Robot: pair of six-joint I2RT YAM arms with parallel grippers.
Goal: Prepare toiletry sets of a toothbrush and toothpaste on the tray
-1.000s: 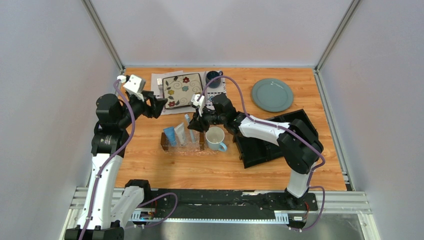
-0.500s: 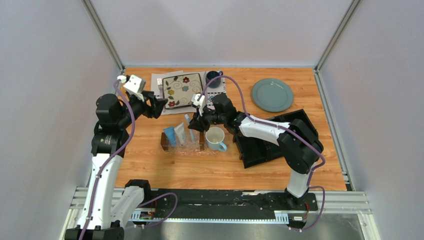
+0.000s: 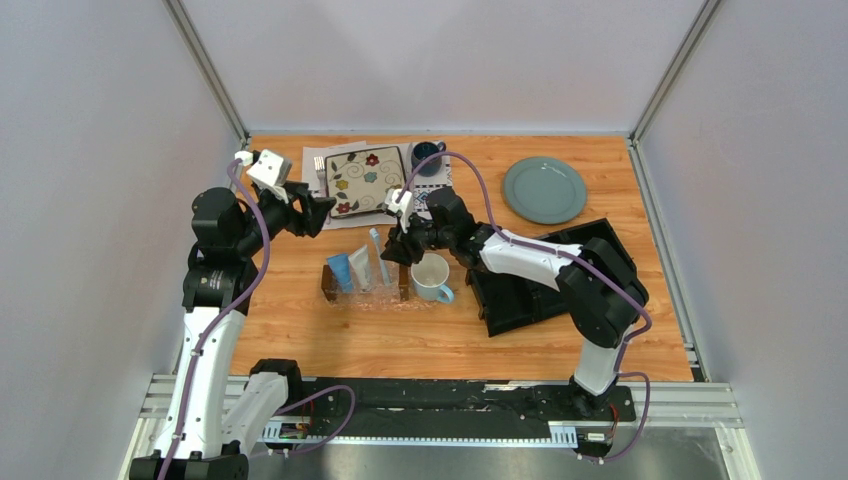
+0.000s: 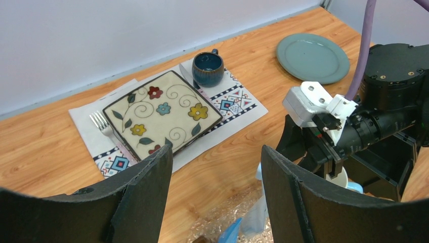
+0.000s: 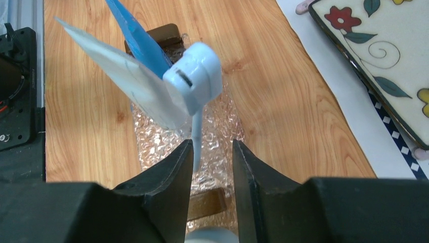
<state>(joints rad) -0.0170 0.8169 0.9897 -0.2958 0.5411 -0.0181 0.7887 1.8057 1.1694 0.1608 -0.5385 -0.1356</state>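
The right gripper (image 5: 212, 148) hovers low over the right end of the tray (image 5: 225, 124), close beside the white mug (image 3: 430, 277). Its 2 fingers stand parted. The thin pale stem of the toothbrush (image 5: 196, 147) runs into the gap near 1 finger, and the gap is plainly wider than the stem, so nothing is clamped.

The toothbrush is in the tray with 2 squeeze tubes to its left: the whitish tube (image 5: 126, 88) next to it, then the blue tube (image 5: 132, 30). The brush does not lie flat but stands, leaning slightly.

The left gripper (image 4: 216, 169) hangs in the air left of the tray, well apart from it. Its fingers are spread wide around nothing, and it faces the square floral plate (image 4: 163, 112) at the back of the table (image 3: 400, 335).
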